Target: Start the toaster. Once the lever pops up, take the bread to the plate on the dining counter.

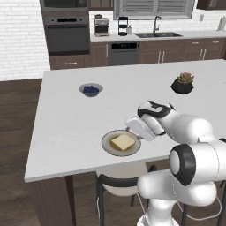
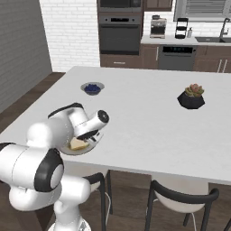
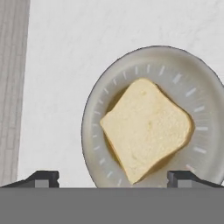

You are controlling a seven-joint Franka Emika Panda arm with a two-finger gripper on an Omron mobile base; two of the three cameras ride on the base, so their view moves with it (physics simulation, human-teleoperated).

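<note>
Where the white surface [image 1: 66,132] runs toward its near edge, the plate [image 1: 107,143] sits with the bread [image 1: 123,142] lying flat inside it, a pale tan slice turned cornerwise within the raised rim. In the hand view the bread [image 3: 146,127] rests near the middle of the plate [image 3: 94,144], one corner pointing toward the camera, and nothing touches it. The end effector [image 3: 113,177] hangs at the plate's rim, its two dark fingertips [image 3: 43,178] spread wide to either side, with the slice lying free between and below them; the jaws are apart and grip nothing. From the left base view the end effector [image 1: 134,127] sits just beside the plate's right rim, at the end of the white arm that bends in from the lower right. In the right base view the arm's wrist covers most of the plate [image 2: 88,150], and a sliver of bread [image 2: 79,145] shows under it. Farther back on the surface stands a small bowl of blueberries [image 1: 91,90], well apart from the plate, and to the right a dark pot with a succulent [image 1: 182,84]. Dark chairs [image 1: 115,185] are tucked under the near edge.
</note>
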